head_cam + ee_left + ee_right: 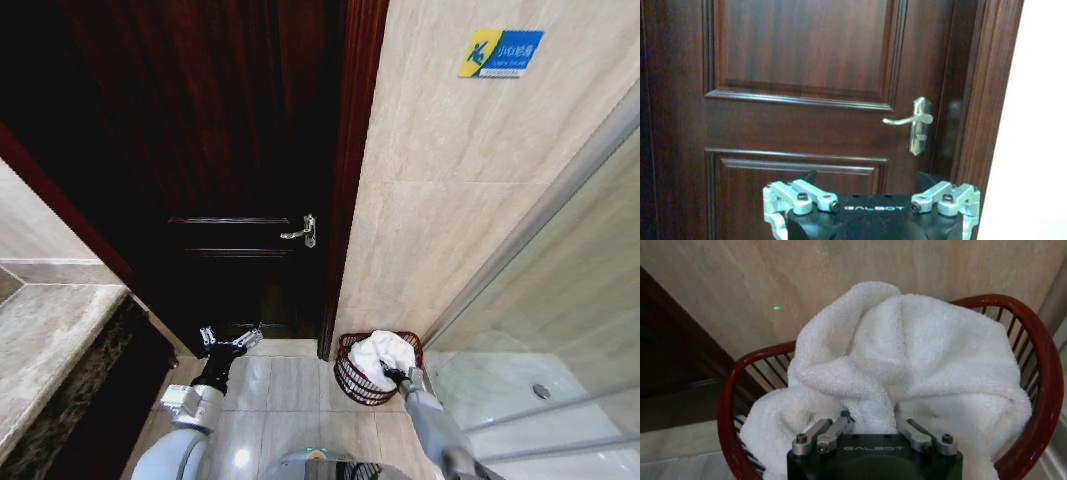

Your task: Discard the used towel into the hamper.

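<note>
In hamper beside door, right hand [872,424] gripping towel [907,370].

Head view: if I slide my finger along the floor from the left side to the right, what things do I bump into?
Stone counter → left gripper → hamper with the white towel → right gripper at the towel → glass shower wall.

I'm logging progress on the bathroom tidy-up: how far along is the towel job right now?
Nearly done: the white towel is already bunched inside the hamper, piled above its rim. In hand: the right gripper sits at the towel, a fold between its fingers. Left: letting go and pulling clear. The left gripper hangs open by the door.
</note>
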Motion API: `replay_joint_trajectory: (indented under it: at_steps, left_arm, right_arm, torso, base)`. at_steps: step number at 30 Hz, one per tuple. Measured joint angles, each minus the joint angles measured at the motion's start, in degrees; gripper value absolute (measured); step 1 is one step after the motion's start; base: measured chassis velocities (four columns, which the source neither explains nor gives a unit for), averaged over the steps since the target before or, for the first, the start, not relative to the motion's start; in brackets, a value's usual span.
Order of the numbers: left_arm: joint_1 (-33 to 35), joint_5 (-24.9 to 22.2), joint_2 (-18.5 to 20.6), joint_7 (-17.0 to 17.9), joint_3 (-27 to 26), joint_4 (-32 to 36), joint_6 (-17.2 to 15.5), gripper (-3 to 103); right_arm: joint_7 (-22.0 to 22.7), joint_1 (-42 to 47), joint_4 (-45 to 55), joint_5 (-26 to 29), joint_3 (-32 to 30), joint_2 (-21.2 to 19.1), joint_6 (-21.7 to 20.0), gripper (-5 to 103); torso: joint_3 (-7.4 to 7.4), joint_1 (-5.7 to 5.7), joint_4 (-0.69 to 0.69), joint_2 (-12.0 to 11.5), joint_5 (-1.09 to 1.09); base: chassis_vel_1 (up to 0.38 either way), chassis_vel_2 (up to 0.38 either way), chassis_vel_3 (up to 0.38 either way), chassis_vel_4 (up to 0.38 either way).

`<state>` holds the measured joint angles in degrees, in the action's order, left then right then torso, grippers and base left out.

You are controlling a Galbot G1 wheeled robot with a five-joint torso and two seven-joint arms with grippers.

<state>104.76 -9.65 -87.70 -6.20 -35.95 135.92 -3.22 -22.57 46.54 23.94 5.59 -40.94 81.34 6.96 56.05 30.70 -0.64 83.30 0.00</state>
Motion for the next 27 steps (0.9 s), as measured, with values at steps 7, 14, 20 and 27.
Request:
replay_joint_trajectory:
  at_steps: [7, 14, 20, 27]
  left_arm:
    - [0.0, 0.0, 0.0, 0.0, 0.0, 0.0, 0.0, 100]
    - [0.0, 0.0, 0.0, 0.0, 0.0, 0.0, 0.0, 100]
    - [-0.01, 0.0, 0.0, 0.0, 0.0, 0.0, 0.0, 100]
    - [0.01, 0.0, 0.0, 0.0, 0.0, 0.0, 0.0, 100]
  right_arm:
    - [0.0, 0.31, -0.17, 0.03, 0.02, -0.1, 0.18, 20]
    - [0.42, 0.85, -0.24, 0.06, 0.12, -0.12, 0.23, 20]
    - [1.02, 1.8, 0.29, -1.08, 0.71, -0.46, -1.02, 20]
    - [0.83, 2.87, -0.73, -5.46, 0.13, -1.21, -2.12, 19]
  torso:
    - [0.0, -0.03, 0.0, 0.01, 0.01]
    - [0.01, 0.0, 0.0, 0.0, 0.03]
    - [0.02, 0.08, 0.01, -0.03, 0.03]
    - [-0.02, -0.05, 0.01, 0.02, -0.01]
  base:
    - [-0.019, 0.016, 0.017, -0.014]
    - [-0.134, 0.127, 0.121, -0.138]
    - [-0.11, 0.129, 0.118, -0.091]
    - [0.008, -0.014, -0.023, 0.016]
